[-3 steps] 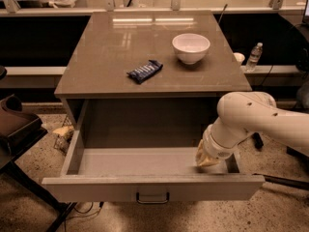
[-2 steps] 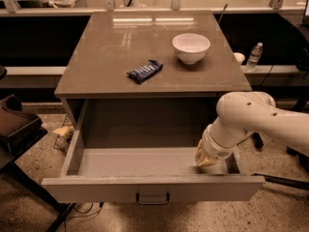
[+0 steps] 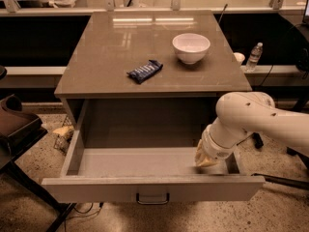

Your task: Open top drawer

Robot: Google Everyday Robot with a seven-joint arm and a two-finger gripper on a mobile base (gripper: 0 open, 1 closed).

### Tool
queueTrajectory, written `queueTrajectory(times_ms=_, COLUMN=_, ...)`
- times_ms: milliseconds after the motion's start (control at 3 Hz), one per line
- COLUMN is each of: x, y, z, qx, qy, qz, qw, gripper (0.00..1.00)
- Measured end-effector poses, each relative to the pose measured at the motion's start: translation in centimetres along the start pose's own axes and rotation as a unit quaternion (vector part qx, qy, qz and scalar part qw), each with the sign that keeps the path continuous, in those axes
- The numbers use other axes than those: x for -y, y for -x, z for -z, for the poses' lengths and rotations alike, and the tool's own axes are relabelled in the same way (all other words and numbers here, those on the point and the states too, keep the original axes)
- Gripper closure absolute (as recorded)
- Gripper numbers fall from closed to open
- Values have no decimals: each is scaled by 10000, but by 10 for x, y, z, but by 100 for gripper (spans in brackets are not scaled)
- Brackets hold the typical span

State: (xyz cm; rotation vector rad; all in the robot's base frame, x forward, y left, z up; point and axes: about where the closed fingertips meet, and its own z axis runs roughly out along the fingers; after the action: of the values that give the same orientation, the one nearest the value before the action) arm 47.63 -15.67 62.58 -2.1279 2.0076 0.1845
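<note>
The top drawer [image 3: 96, 190] stands pulled far out of the grey-beige cabinet, its plain grey inside bare. Its flat front faces me with a small dark loop handle [image 3: 152, 197] at centre. My white arm reaches in from the right and bends down into the drawer's right end. The gripper [image 3: 206, 161] is at the wrist's tip, low inside the drawer just behind the front panel, to the right of the handle. The arm hides most of it.
On the cabinet top [image 3: 106, 57] lie a dark blue snack packet [image 3: 144, 71] and a white bowl [image 3: 191, 47]. A water bottle [image 3: 254, 56] stands on a ledge at the right. A dark chair [image 3: 17, 129] stands at the left.
</note>
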Motion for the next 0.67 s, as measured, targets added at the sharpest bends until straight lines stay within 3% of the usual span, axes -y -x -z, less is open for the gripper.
queueTrajectory(times_ms=333, x=-1, y=0, z=0, qx=-2, qy=7, qz=3, qw=10000, gripper=12)
queueTrajectory(times_ms=667, x=-1, y=0, z=-1, qx=-3, qy=15, qz=6, qw=10000, gripper=0)
